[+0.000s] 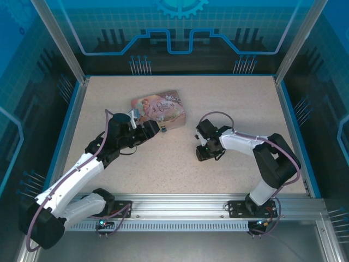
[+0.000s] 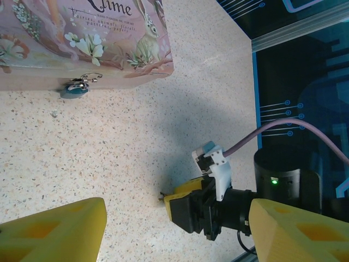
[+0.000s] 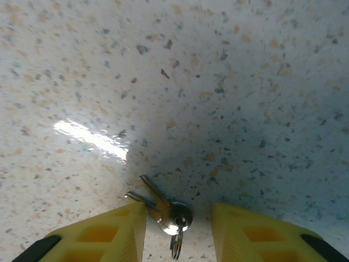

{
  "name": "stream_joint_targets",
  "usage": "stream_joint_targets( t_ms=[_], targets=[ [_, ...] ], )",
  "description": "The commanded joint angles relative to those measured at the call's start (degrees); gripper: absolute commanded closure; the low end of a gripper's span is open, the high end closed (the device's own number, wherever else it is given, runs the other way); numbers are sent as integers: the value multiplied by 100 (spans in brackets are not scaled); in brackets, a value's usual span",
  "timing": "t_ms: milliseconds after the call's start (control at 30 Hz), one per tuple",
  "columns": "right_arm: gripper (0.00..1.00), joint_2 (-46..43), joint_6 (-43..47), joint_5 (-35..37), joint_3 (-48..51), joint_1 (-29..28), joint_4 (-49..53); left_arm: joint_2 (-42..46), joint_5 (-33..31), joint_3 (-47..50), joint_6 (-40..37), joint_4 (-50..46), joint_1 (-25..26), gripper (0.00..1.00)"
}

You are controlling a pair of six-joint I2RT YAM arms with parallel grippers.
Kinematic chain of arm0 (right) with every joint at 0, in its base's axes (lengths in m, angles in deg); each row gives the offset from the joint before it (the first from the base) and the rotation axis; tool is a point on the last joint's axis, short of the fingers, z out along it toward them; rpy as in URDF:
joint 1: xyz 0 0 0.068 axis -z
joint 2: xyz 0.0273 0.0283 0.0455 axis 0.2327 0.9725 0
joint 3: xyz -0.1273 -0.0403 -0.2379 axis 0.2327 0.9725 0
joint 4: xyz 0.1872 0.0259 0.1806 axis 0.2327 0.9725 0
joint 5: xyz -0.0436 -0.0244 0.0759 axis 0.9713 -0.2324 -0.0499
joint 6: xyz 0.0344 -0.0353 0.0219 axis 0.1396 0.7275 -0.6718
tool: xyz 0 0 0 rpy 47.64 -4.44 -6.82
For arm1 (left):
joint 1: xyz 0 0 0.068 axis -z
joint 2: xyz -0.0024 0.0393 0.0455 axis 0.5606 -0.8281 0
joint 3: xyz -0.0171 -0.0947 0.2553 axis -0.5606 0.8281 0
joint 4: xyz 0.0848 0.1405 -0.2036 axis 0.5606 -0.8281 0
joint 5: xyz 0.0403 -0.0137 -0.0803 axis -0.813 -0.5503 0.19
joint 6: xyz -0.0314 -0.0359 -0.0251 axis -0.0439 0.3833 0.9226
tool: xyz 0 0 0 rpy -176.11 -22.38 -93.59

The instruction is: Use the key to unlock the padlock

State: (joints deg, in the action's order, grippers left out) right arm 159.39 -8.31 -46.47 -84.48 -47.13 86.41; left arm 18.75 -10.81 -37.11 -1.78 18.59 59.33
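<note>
The padlock [image 2: 76, 89] is tiny, with a blue body and a silvery shackle, and hangs on the clasp of the pink illustrated tin [image 2: 82, 38]. In the top view the padlock [image 1: 163, 129] sits at the tin's front edge, just ahead of my left gripper [image 1: 154, 130]. My left gripper [image 2: 177, 221] is open, with its yellow fingers [image 2: 54, 232] wide apart. Two small keys [image 3: 163, 203] on a ring lie flat on the table between the open fingers of my right gripper [image 3: 179, 224]. The left finger [image 3: 109, 232] is beside the keys. My right gripper [image 1: 206, 155] points down at the table.
The tin [image 1: 159, 110] lies at the table's middle back. From the left wrist, my right gripper [image 2: 188, 207] is low over the speckled table [image 2: 109, 164], a key tip poking out at its front. Blue walls [image 1: 305, 136] border the table.
</note>
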Motion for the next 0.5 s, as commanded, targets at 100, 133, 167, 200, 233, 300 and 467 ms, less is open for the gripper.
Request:
stream_joint_targets(
  t_ms=[100, 133, 167, 200, 233, 300, 467],
  targets=[
    [70, 341, -133, -203, -2, 68, 145, 85, -40, 77, -111, -155, -53, 29],
    [73, 358, -140, -213, 2, 69, 149, 89, -49, 83, -111, -164, -55, 29],
    [75, 357, -138, -222, 10, 63, 146, 94, -49, 76, -119, -165, -56, 29],
    [77, 354, -151, -237, 27, 68, 132, 103, -52, 78, -115, -161, -54, 29],
    [81, 332, -157, -255, 36, 65, 128, 103, -49, 79, -120, -167, -63, 29],
    [86, 305, -156, -275, 44, 65, 128, 95, -48, 58, -134, -170, -68, 29],
    [98, 24, -178, -262, 131, 84, 17, 98, -67, 40, -158, -198, -78, 29]
  ],
)
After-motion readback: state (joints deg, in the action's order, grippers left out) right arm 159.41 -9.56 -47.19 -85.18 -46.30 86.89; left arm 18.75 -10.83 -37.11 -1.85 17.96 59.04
